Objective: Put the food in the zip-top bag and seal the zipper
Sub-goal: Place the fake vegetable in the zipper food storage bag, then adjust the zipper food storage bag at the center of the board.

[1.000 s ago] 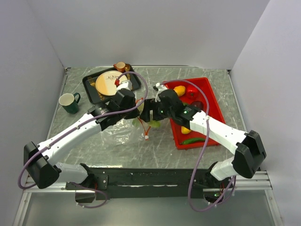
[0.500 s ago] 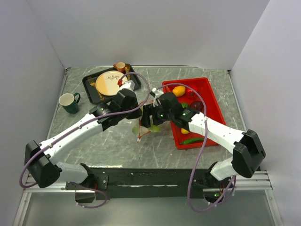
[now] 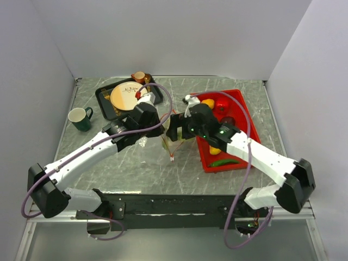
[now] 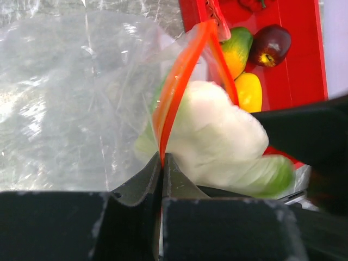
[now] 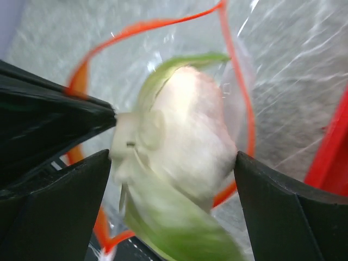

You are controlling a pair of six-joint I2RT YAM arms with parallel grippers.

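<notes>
Left pincer (image 4: pixel 162 163) pressed together, pinching the orange zipper (image 4: pixel 179 81) of the clear bag (image 4: pixel 81 98). Right pincer (image 5: pixel 173 157) spread wide, cauliflower (image 5: pixel 190 125) between its fingers at the bag mouth; contact blurred, unclear.

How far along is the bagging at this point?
Done: the left gripper pinches the zipper, holding the zip-top bag open at its mouth. In hand: the cauliflower sits in that mouth between the wide-set fingers of the right gripper, blurred, probably dropping in. Left: orange, red pepper, dark purple fruit, yellow mango and green chili lie in the red tray; then sealing.
</notes>
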